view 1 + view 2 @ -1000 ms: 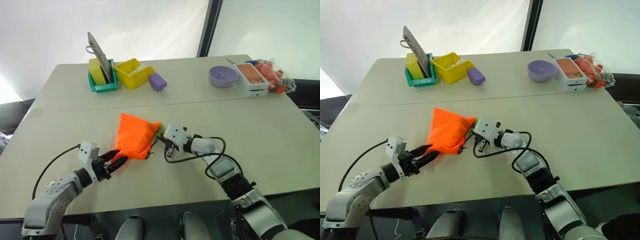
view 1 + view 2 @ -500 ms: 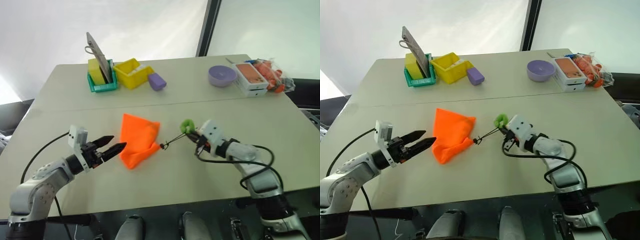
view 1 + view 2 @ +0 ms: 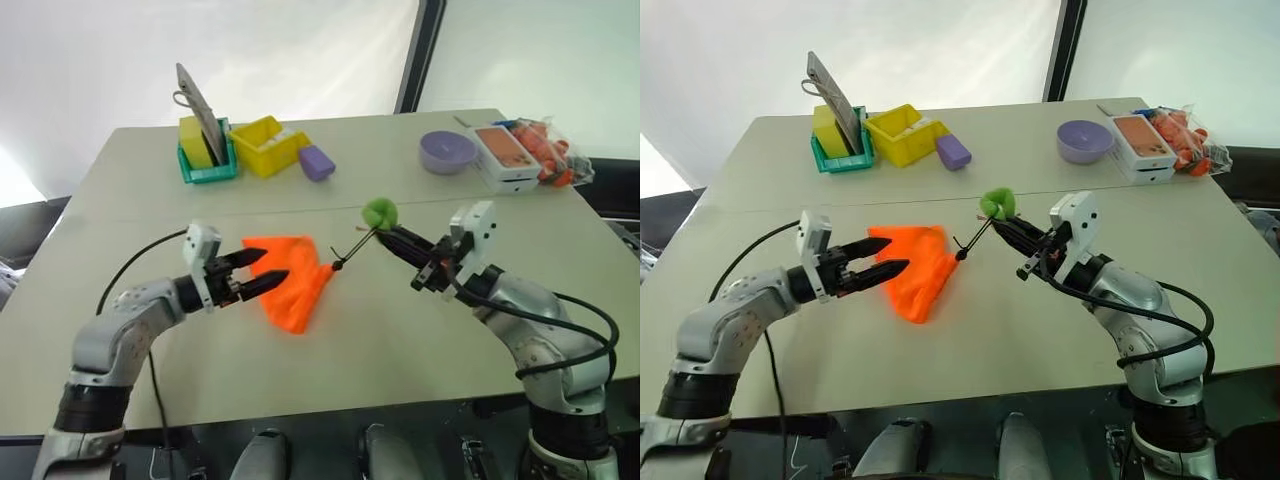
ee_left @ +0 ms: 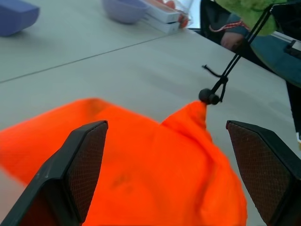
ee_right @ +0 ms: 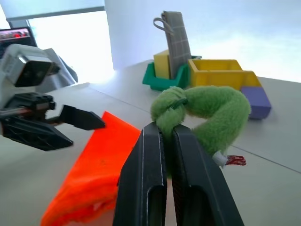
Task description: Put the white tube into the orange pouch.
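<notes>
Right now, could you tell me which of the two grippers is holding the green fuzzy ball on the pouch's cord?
The right gripper holds it, shut on the green fuzzy ball. The left gripper stands open beside the orange pouch, holding nothing.

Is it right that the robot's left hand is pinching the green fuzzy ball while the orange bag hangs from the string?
Not quite: the right hand pinches the green fuzzy ball, as the right wrist view shows. The left hand is open beside the orange bag, which rests on the table rather than hanging from the string.
</notes>
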Controlling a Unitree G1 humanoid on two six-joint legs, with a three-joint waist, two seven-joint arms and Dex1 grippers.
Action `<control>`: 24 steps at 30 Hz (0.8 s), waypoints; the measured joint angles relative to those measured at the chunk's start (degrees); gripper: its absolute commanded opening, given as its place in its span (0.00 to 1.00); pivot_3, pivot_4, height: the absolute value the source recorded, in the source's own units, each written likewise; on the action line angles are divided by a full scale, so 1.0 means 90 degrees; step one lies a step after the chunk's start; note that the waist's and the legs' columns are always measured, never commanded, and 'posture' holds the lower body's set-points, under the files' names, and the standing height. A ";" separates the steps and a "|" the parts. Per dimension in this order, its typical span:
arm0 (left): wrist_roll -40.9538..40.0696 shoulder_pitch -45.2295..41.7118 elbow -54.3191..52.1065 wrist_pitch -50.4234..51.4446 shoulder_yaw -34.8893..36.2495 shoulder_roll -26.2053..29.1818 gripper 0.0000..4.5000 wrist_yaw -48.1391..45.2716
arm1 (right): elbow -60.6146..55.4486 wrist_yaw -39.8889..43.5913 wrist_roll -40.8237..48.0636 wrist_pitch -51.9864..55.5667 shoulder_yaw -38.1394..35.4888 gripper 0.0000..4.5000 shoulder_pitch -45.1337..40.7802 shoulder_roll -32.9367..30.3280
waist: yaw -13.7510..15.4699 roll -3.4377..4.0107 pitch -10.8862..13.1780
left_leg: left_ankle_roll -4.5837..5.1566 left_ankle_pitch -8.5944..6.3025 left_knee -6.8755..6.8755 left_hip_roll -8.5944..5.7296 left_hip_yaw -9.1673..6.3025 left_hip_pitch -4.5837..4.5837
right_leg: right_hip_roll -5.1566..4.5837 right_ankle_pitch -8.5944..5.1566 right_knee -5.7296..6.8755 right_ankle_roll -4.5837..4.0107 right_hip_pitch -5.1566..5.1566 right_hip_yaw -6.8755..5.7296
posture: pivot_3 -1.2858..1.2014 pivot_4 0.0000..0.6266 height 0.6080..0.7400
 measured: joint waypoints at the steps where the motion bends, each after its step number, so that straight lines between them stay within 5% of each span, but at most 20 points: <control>1: 0.0098 -0.0147 0.0014 -0.0081 -0.0210 0.0000 0.98 -0.0213 | -0.0047 -0.0024 0.0066 0.0045 0.0066 0.00 -0.0049 0.0001 | -0.0002 0.0000 0.0000 | 0.0000 0.0000 0.0000 0.0000 0.0001 0.0000 | 0.0000 0.0000 -0.0001 0.0000 0.0000 0.0000 | 0.52 0.24 1.00; 12: 0.1475 -0.1870 0.2009 -0.1521 -0.1587 -0.0407 0.98 -0.1787 | -0.0023 -0.0013 0.0212 0.0066 0.0408 0.00 -0.0386 -0.0020 | -0.0013 -0.0003 0.0001 | 0.0002 0.0001 0.0000 -0.0001 0.0002 -0.0002 | 0.0001 0.0001 -0.0003 0.0004 0.0000 -0.0006 | 0.52 0.24 1.00; 24: 0.2138 -0.3340 0.4704 -0.2314 -0.1899 -0.0905 0.98 -0.3798 | 0.0086 -0.0014 0.0172 -0.0076 0.0585 0.00 -0.0402 -0.0026 | -0.0020 -0.0006 0.0003 | 0.0004 0.0001 -0.0001 -0.0001 0.0000 -0.0004 | 0.0001 0.0011 0.0002 0.0042 0.0000 -0.0011 | 0.52 0.24 1.00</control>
